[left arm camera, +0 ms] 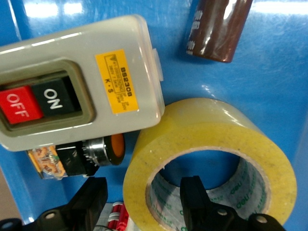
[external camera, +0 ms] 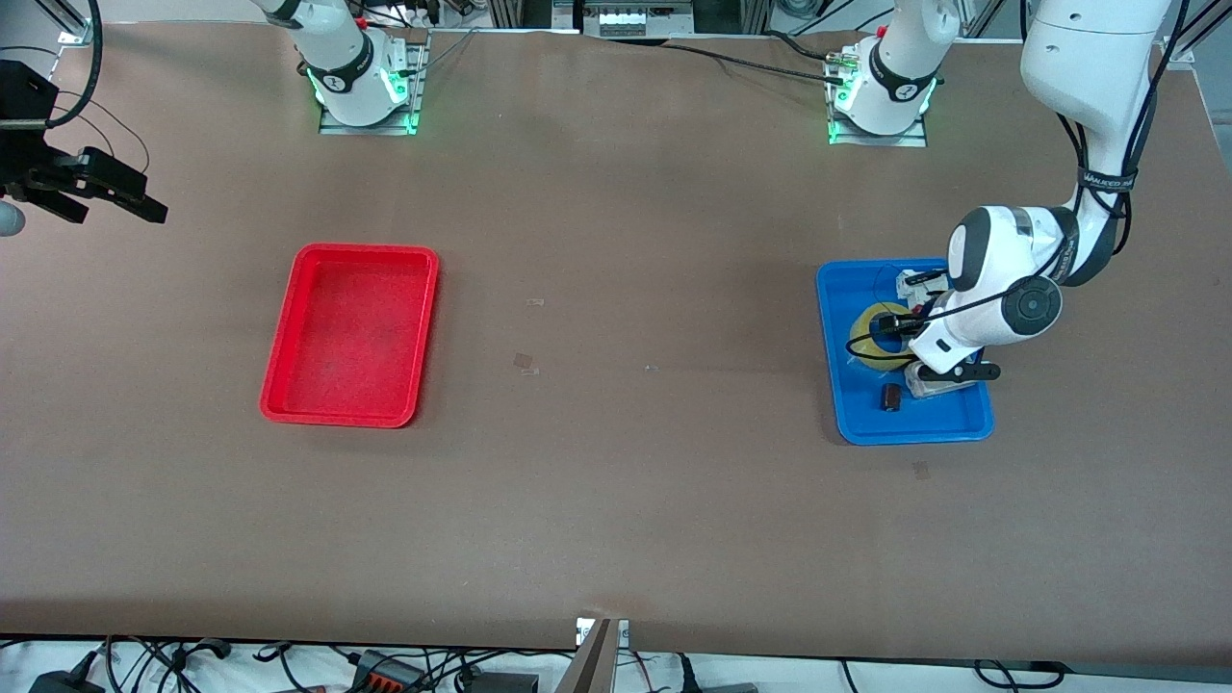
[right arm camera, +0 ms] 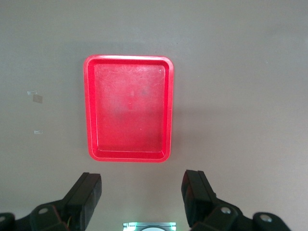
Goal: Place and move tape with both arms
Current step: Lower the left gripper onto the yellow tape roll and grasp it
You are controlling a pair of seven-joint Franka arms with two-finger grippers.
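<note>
- Bare brown table (external camera: 616, 520) fills the view's lower part, nearest the front camera.
- Two white arms rise from bases along the table's top edge. One, the right arm (external camera: 337, 58), waits.
- Red tray (external camera: 351, 332) lies toward the right arm's end of the table, with nothing in it.
- Blue tray (external camera: 857, 423) lies toward the left arm's end, holding the tape (external camera: 871, 348), a grey switch box (left arm camera: 72, 82), a small brown cylinder (left arm camera: 216, 29) and a small part with an orange cap (left arm camera: 98, 150).
- Left gripper (left arm camera: 144, 204) is down in the blue tray, jaws spread wide, one finger (left arm camera: 195, 197) inside the tape's hole and the other (left arm camera: 86, 199) outside the ring wall.
- Right gripper (right arm camera: 142, 192) hangs high over the table's edge at the right arm's end, jaws wide, holding nothing.
- Tape lies flat, touching the switch box.
- Judging by its look, the tape is light, fairly stiff and smooth-sided, so it may slip. The ring wall, pinched between hole and outer face, seems the best hold.
</note>
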